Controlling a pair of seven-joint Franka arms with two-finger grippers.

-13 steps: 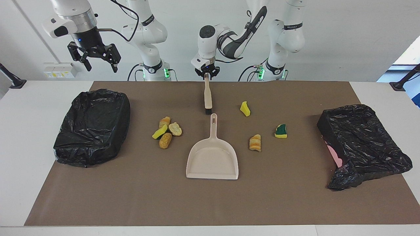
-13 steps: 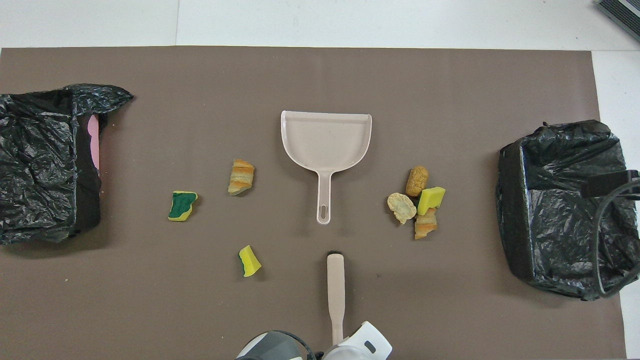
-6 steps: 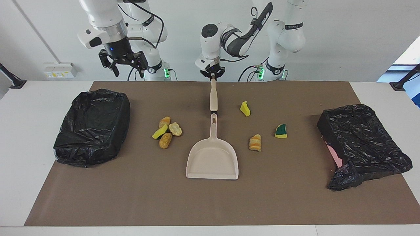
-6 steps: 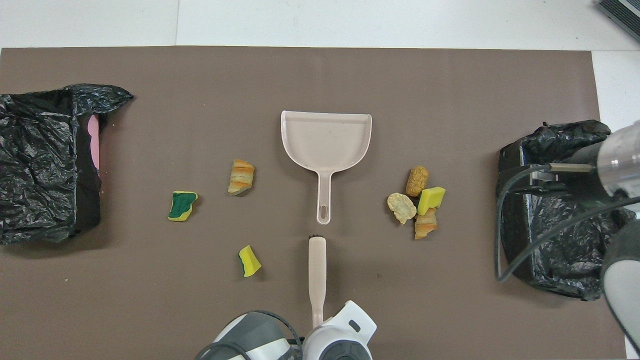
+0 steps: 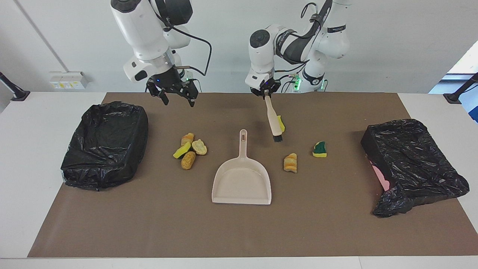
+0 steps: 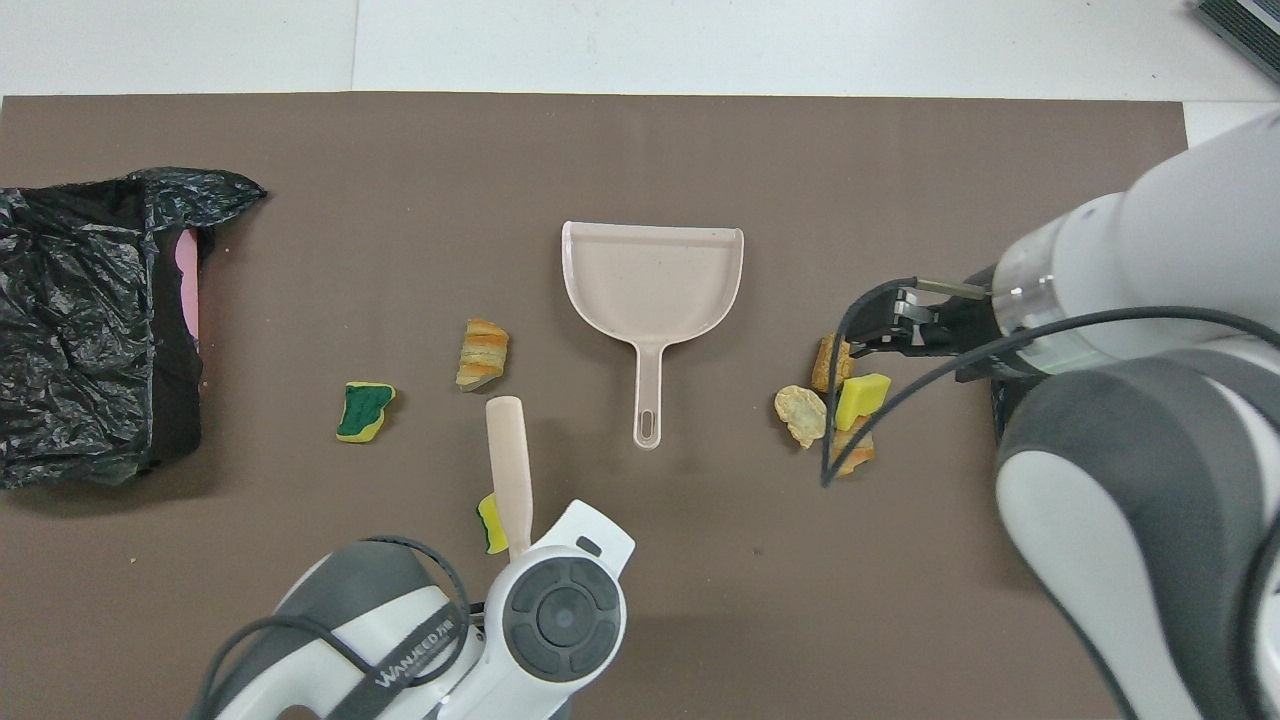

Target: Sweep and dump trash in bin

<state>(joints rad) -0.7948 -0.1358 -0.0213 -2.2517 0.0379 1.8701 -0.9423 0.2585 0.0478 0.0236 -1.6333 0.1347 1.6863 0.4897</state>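
The left hand point(image 5: 266, 93) is clamped shut on the upper end of the beige plastic brush's point(image 5: 273, 121) handle, holding it raised and tilted so that its dark bristle end hangs below the hand, over the brown mat point(image 5: 239, 231) that covers the white tabletop point(image 5: 37, 123). Directly beside the lower part of the brush lies one yellow foam wedge point(image 5: 282, 123), partly hidden by the brush; whether the bristles touch it cannot be told. A striped orange-tan foam chunk point(image 5: 290, 163) and a green-topped yellow sponge piece point(image 5: 319, 149) rest on the mat lower than the brush head, toward the left arm's end of the tabletop. The right hand point(image 5: 173, 94) hangs in the air with its two fingers spread wide and nothing between them. Below it on the mat sits a tight cluster of four foam chunks point(image 5: 189, 149), yellow, tan and orange, touching one another; in the overhead view this hand covers part of the cluster point(image 6: 838, 405). The beige plastic dustpan point(image 5: 242, 179) lies flat on the mat between the two hands' areas, its handle pointing at the robots. A bin lined with a black plastic bag point(image 5: 106, 144) stands at the right arm's end, beside the right hand's cluster, and a second black-bagged bin point(image 5: 412, 160), with pink showing at its edge, stands at the left arm's end.
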